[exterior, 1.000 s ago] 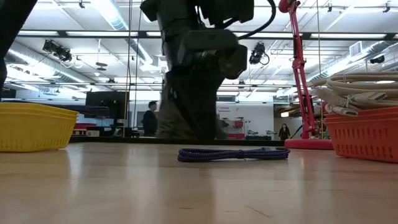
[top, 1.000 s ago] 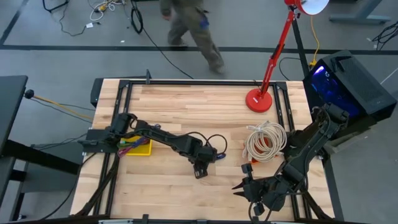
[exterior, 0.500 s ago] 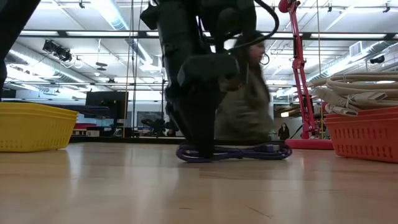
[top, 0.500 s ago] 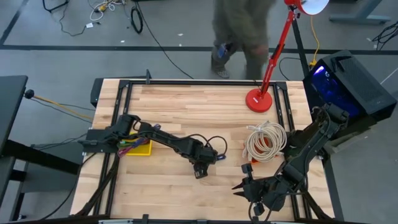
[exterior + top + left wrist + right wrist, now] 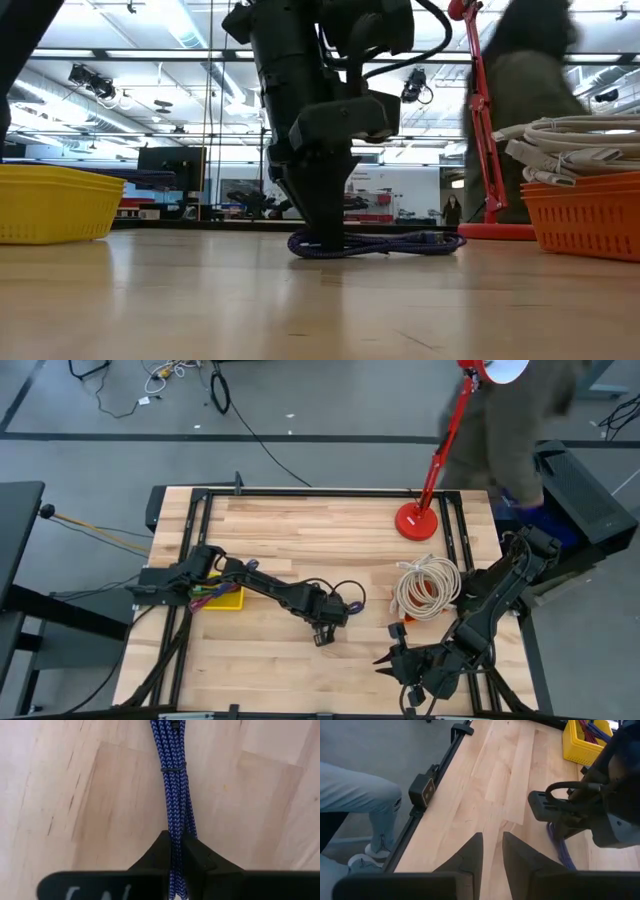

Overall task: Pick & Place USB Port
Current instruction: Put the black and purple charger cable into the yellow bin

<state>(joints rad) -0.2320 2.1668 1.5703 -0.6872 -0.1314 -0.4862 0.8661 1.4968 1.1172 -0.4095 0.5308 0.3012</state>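
A bundled blue braided USB cable (image 5: 174, 795) lies on the wooden table near its middle, bound by a thin tie (image 5: 173, 769). My left gripper (image 5: 322, 624) stands over it, pointing down, and is shut on it; in the low view it (image 5: 330, 240) meets the bundle's left end while the rest of the cable (image 5: 405, 243) lies flat. My right gripper (image 5: 386, 660) waits near the table's near right edge; its fingers (image 5: 492, 852) stand a little apart with nothing between them. My left gripper pinches the cable bundle between its two fingers (image 5: 192, 857), one on each long side of the bundle (image 5: 174, 837), close to one end of it. The fingers come from above, pointing down. The cable lies on the table, stretched out away from the fingers.
A yellow basket (image 5: 226, 598) with cables stands at the left, an orange basket (image 5: 590, 215) heaped with white cables (image 5: 428, 586) at the right. A red desk lamp (image 5: 415, 520) stands at the far right. A person is beyond the table's far right corner.
My left gripper has come down onto the blue cable and shut on it; before, it hung open above it. The cable's gripped end has bunched slightly. A person has walked from left to right behind the table's far edge.
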